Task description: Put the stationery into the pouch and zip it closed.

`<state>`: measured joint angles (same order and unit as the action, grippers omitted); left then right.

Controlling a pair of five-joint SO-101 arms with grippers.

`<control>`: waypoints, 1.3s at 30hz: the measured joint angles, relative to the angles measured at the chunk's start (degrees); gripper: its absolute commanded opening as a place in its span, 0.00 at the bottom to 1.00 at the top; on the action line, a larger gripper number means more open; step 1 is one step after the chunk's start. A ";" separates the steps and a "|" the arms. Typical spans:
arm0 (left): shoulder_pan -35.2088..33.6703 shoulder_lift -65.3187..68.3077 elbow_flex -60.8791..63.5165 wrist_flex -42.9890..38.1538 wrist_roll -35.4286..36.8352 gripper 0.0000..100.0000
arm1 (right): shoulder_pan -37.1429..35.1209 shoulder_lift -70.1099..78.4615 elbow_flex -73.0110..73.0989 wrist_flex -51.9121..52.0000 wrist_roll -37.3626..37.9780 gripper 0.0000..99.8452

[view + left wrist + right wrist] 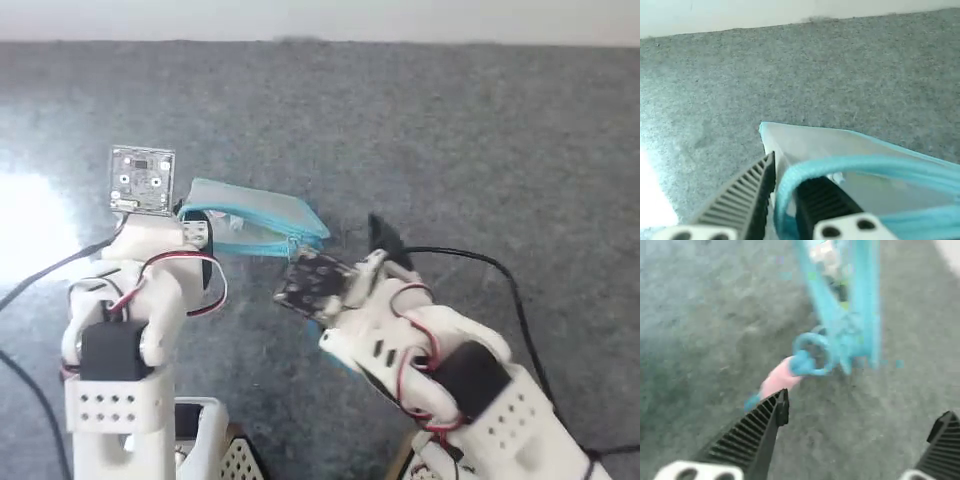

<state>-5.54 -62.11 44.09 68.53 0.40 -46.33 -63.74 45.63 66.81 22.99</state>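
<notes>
left gripper (pixel 787 172) pinches pouch (pixel 840 145) rim; right gripper (pixel 863 407) wide, zip pull (pixel 812 355) just ahead. Risk: closes short, misses pull, pouch left open.

No legible text, label, brand, number or sign in any view. Nothing readable on the pouch (pixel 255 222); fine markings on the wrist camera board (pixel 142 180) too small to make out.
</notes>
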 measured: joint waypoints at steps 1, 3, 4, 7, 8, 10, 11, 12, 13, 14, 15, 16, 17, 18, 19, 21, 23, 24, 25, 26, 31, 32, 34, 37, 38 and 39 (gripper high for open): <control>0.00 0.00 0.00 0.09 -0.35 0.01 | 0.88 -1.23 1.67 -1.67 0.00 0.43; 0.00 0.00 0.00 0.09 -0.62 0.01 | 1.76 -2.29 5.19 -4.92 0.00 0.43; 0.00 0.00 0.00 0.09 -0.79 0.01 | 1.85 -2.20 6.86 -6.86 0.00 0.43; 0.00 0.00 0.00 0.09 -0.79 0.01 | 2.29 -2.11 9.32 -12.57 0.00 0.43; 0.00 0.00 0.00 0.09 -0.79 0.01 | 2.73 -1.23 9.41 -14.15 0.09 0.43; 0.00 0.00 0.00 0.09 -0.79 0.01 | 4.22 1.49 9.49 -17.05 0.09 0.43; 0.00 0.00 0.00 0.09 -0.79 0.01 | 5.19 2.90 9.49 -18.55 0.09 0.43; 0.00 0.00 0.00 0.18 -0.79 0.01 | 5.89 4.22 9.49 -20.04 0.00 0.43; -0.09 0.00 0.00 0.35 -0.79 0.01 | 6.33 5.80 9.49 -21.19 0.00 0.43; -0.09 0.00 0.00 0.35 -0.79 0.01 | 6.42 7.30 9.49 -22.33 0.00 0.43; -0.09 0.00 0.00 0.44 -0.79 0.01 | 6.59 8.79 9.49 -23.47 0.00 0.43; -0.09 0.00 0.00 0.44 -0.79 0.01 | 6.59 10.20 9.49 -24.70 0.00 0.43; -0.09 0.00 0.00 0.44 -0.79 0.01 | 6.77 11.60 9.49 -25.93 0.00 0.43; -0.09 0.00 0.00 0.44 -0.79 0.01 | 6.95 12.75 9.49 -27.16 0.00 0.43; -0.09 0.00 0.00 0.44 -0.79 0.01 | 7.03 13.80 9.49 -27.96 0.00 0.43; -0.09 0.00 0.00 0.44 -0.79 0.01 | 7.03 15.74 9.49 -28.66 0.00 0.43; -0.09 0.00 0.00 0.70 -0.79 0.01 | 7.03 16.97 9.41 -29.01 0.26 0.43; -0.09 0.00 0.00 0.97 -0.79 0.01 | 7.03 16.97 9.05 -29.19 0.79 0.43; -0.18 0.00 0.00 0.97 -0.79 0.01 | 7.03 17.05 8.62 -29.19 1.58 0.43; -0.18 0.00 0.00 0.97 -1.14 0.01 | 7.03 17.23 8.00 -29.36 2.46 0.43; -0.18 0.00 0.00 0.97 -2.29 0.01 | 7.21 17.41 7.21 -30.42 6.68 0.43; -0.18 0.00 0.00 0.97 -2.37 0.01 | 7.21 17.41 7.21 -30.68 7.38 0.43; -0.18 0.00 0.00 0.97 -2.46 0.01 | 7.21 17.41 7.21 -30.86 8.35 0.43; -0.18 0.00 0.00 0.97 -3.34 0.01 | 7.21 17.41 7.21 -31.21 8.88 0.43; -0.18 0.00 0.00 0.97 -3.52 0.01 | 7.21 17.14 7.21 -31.21 9.05 0.43; -0.18 0.00 0.18 0.97 -3.60 0.01 | 7.56 16.44 7.21 -31.21 9.23 0.43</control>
<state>-5.71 -62.11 44.26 69.49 -3.21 -38.77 -47.30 52.84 35.60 32.22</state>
